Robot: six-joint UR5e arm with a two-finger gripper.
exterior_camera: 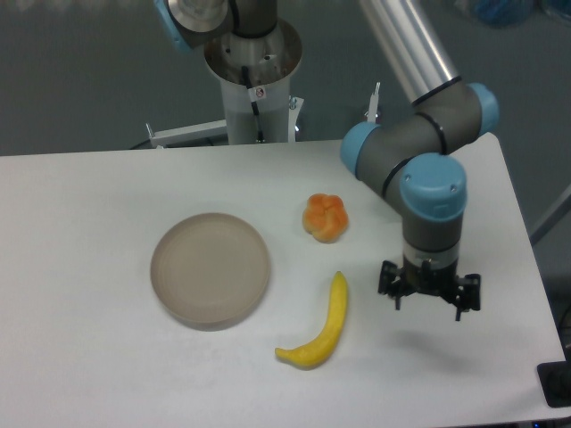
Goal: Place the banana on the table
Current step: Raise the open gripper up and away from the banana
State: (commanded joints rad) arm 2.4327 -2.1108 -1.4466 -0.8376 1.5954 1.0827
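fixed camera, looking down at the table [80, 357] from the front. white top, rounded corners; far edge runs along the arm's pedestal, right edge slants down past the gripper, near edge just inside the bottom of frame.

banana [319, 332] lies flat on the bare tabletop, front centre, touching nothing. stem end points up toward the orange fruit [325, 217], blunt end curls left near the front edge. round plate [211, 269] sits to its left, apart from it, a strip of white between.

orange fruit rests beyond the banana, well apart from the plate.

gripper [429, 296] hangs right of the banana, apart from it, pointing down; shadow on the table under it. holds nothing. fingers spread to either side, pincer looks wide.

open table: broad stretch on the left, narrower strip between gripper and right edge.
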